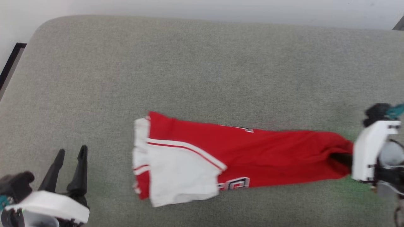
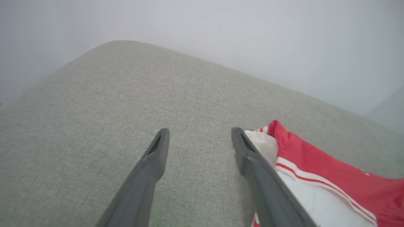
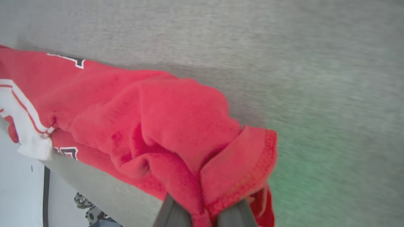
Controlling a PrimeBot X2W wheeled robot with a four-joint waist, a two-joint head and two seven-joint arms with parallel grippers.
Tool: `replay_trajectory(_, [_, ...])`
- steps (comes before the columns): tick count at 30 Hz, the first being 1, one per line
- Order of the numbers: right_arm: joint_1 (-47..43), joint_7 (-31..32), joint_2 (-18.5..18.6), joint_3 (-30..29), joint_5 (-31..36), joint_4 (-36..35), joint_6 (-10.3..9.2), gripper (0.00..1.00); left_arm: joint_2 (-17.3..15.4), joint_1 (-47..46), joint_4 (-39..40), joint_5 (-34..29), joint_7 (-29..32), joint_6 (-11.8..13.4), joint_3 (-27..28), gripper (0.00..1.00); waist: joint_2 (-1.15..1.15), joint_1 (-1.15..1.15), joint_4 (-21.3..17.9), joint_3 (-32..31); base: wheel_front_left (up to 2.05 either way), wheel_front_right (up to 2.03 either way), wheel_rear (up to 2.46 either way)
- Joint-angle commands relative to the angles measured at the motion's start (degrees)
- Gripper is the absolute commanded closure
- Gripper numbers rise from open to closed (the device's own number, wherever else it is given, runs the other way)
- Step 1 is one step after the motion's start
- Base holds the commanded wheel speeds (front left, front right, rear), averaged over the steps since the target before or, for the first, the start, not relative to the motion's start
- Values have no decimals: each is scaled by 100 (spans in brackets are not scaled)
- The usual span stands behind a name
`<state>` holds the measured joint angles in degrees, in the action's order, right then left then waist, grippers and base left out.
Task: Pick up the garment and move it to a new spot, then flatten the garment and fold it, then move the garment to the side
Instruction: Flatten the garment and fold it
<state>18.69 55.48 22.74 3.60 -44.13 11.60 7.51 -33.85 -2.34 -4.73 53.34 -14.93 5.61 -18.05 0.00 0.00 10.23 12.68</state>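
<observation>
– One garment (image 1: 252,148) to account for. Where does it lie?

– Across the middle of the grey padded surface (image 1: 202,63), drawn out into a long, narrow band. The red body runs toward the robot's right. The white sleeve (image 1: 176,170), with its striped trim, lies doubled over the left end.

– Who has hold of it?

– The right pincer (image 3: 205,214). Its fingers are pressed together on the red hem (image 3: 240,176) at the band's right end, with cloth bunched up around them. The left pincer (image 1: 72,150) stands wide and holds nothing, low at the robot's left, near the sleeve end but not on it.

– Which step would you call this?

– A move by one end, I'd judge. The cloth is already folded lengthwise into a fairly neat band, so I doubt it's the first carry to a new spot, and I can't rule out the last shift to the side.

– What does the next move ask for?

– A firm bite, since only a small gather of hem is held. The pull should be steady so that the trailing sleeve end follows without rolling under. If flattening comes next, the left pincer will need a corner of its own.

– Any writing?

– Black characters (image 1: 235,183) outlined in white peek out at the near edge, and a scrap of another shows at the far edge. Both are folded under and unreadable. I can see no brand tag.
</observation>
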Motion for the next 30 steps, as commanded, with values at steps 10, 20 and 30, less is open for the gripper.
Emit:
replay_trajectory(10, [-87,170,633,-1263,524,314,-4,100,706,482,-201,-663,-35,-682,904,0,0,0,-124,-126,0,0,0])
replay_trajectory(20, [-143,279,547,-1563,719,217,-3,100,1155,586,-477,-957,-36,-1043,1262,0,0,0,-198,-327,0,0,0])
replay_trajectory(30, [-642,633,-7,-666,282,-1453,-3,100,1214,577,-641,-936,-36,-1148,1179,0,0,0,-104,-450,0,0,0])
